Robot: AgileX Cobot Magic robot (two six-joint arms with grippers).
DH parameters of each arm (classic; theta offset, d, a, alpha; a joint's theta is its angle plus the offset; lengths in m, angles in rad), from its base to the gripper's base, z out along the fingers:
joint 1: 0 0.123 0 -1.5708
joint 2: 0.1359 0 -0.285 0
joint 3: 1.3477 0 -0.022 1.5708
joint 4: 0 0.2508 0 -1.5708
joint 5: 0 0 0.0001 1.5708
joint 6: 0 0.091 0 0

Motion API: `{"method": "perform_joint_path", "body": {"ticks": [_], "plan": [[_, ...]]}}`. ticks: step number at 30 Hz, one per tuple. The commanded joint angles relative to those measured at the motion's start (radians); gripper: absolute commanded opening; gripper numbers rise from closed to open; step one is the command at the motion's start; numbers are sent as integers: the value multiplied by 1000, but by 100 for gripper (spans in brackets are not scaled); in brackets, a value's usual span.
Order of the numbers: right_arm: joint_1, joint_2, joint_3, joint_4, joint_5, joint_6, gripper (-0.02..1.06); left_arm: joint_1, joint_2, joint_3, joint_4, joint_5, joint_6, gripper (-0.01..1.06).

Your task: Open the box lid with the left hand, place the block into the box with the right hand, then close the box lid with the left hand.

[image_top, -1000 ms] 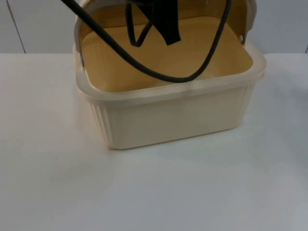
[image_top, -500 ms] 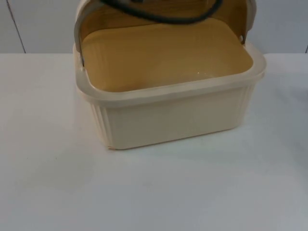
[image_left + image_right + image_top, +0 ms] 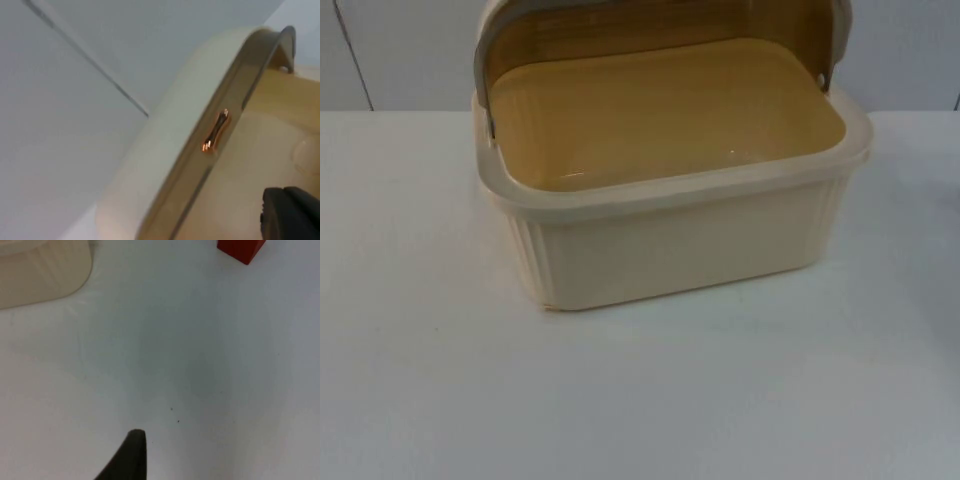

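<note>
The cream box (image 3: 670, 215) stands on the white table (image 3: 640, 390) in the upper middle of the top view, its yellow inside bare. Its lid (image 3: 660, 25) is swung up and back at the far side, standing against the grey wall (image 3: 390, 50) at the top of the frame. The left gripper (image 3: 290, 212) is close beside the raised lid's rim (image 3: 210, 135), with the wall behind it; one black fingertip shows, and I cannot tell whether this gripper is clenched or released. The right gripper (image 3: 127, 457) hangs low over bare table, with a corner of the box (image 3: 45, 267) nearby and the red block (image 3: 241, 249) lying on the table well apart from it. Its grip cannot be told either.
</note>
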Motion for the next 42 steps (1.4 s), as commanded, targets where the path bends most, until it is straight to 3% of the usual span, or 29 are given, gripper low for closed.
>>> {"method": "perform_joint_path", "body": {"ticks": [1, 3, 7, 8, 11, 13, 16, 17, 21, 25, 31, 42], "plan": [[-4, -4, 1, 0, -13, -15, 105, 42, -34, -1, -121, 38, 62, 0], [-4, -4, 1, 0, -13, -15, 105, 77, -52, 1, -203, 50, 112, 0], [-4, -4, 1, 3, -7, -15, 105, 296, -103, 10, -553, 109, 332, 0], [-4, -4, 1, 3, -7, -15, 105, 296, -103, 10, -553, 109, 332, 0], [-4, -4, 1, 3, -7, -15, 105, 492, -150, 52, -763, 140, 427, 0], [-4, -4, 1, 3, -7, -15, 105, 539, -164, 71, -801, 145, 444, 0], [-4, -4, 1, 3, -6, -15, 105, 683, -229, 164, -901, 149, 470, 0], [-4, -4, 1, 3, -6, -15, 105, 683, -229, 164, -901, 149, 470, 0], [-4, -4, 1, 3, -6, -15, 105, 820, -349, 314, -947, 127, 471, 0], [-4, -4, 1, 5, -6, -15, 105, 877, -456, 433, -996, 109, 471, 0], [-4, -4, 1, 5, -14, -15, 105, 879, -579, 565, -1028, 75, 471, 0], [-4, -4, 1, 6, -25, -15, 105, 879, -649, 581, -998, 70, 471, 0]]}}
